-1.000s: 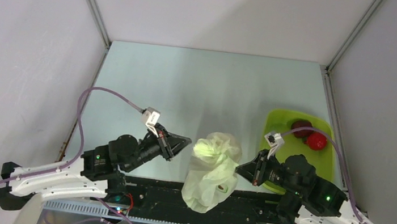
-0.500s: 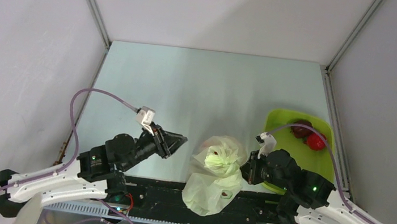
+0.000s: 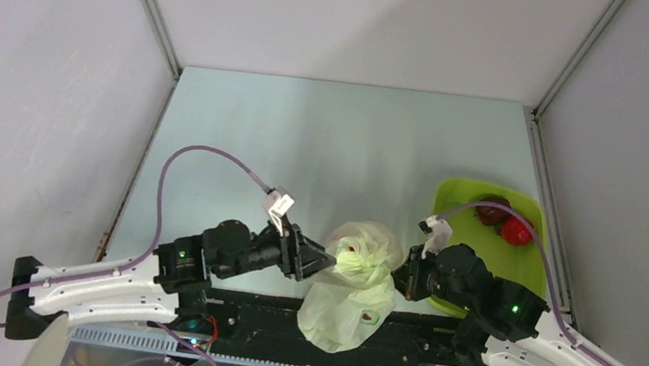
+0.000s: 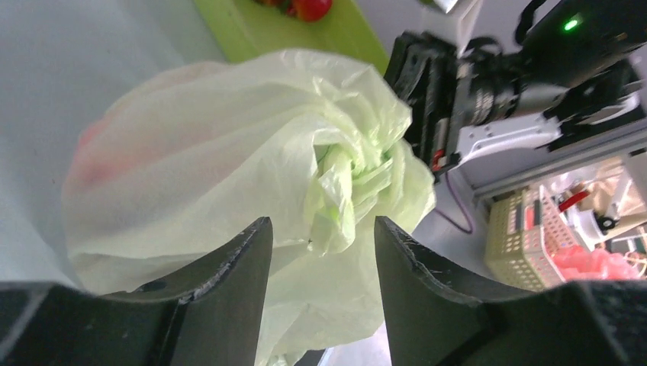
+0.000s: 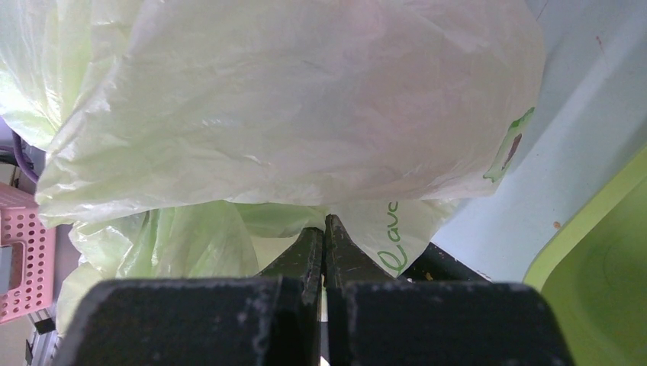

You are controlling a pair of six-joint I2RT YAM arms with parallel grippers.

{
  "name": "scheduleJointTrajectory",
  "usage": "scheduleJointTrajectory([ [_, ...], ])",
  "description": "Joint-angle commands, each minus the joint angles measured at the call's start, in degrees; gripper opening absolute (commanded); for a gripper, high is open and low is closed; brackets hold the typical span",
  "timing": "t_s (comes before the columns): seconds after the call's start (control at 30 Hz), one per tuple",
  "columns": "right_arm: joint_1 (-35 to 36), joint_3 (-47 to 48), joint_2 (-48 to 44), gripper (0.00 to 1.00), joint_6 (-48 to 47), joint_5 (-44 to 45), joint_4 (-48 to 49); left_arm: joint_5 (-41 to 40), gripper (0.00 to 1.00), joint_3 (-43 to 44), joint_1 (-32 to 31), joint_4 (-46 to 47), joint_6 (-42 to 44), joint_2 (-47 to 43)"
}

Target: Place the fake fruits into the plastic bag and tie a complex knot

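Note:
The plastic bag (image 3: 351, 280) stands at the table's near edge between both arms, with pale pink showing through its film (image 4: 152, 145). Its neck is bunched into a twist (image 4: 351, 164); whether that is a tied knot I cannot tell. My left gripper (image 3: 325, 260) is open just left of the bag, and in the left wrist view (image 4: 321, 221) the twist sits just beyond its fingertips. My right gripper (image 3: 399, 281) is shut, its tips (image 5: 326, 221) pinching the bag's film (image 5: 305, 99). Two fake fruits, one red (image 3: 517, 231) and one maroon (image 3: 491, 211), lie in the tray.
The lime-green tray (image 3: 459, 195) sits right of the bag, partly under my right arm. A black rail (image 3: 248, 318) runs along the near edge under the bag. Grey walls enclose the table on three sides.
My left gripper has opened and moved right, up to the bag's twisted neck. The right gripper moved down slightly and stayed shut.

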Motion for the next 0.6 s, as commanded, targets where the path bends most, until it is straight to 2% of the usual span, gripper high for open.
scheduleJointTrajectory([
  [0.0, 0.3, 1.7, -0.4, 0.0, -0.7, 0.3, 2.3, -1.6, 0.57, 4.1, -2.3, -2.3, -0.3, 2.9],
  [0.57, 0.2, 1.8, -1.5, 0.0, -0.6, 0.6, 1.1, -3.9, 0.55, 5.5, -4.9, 2.0, -3.4, 9.8],
])
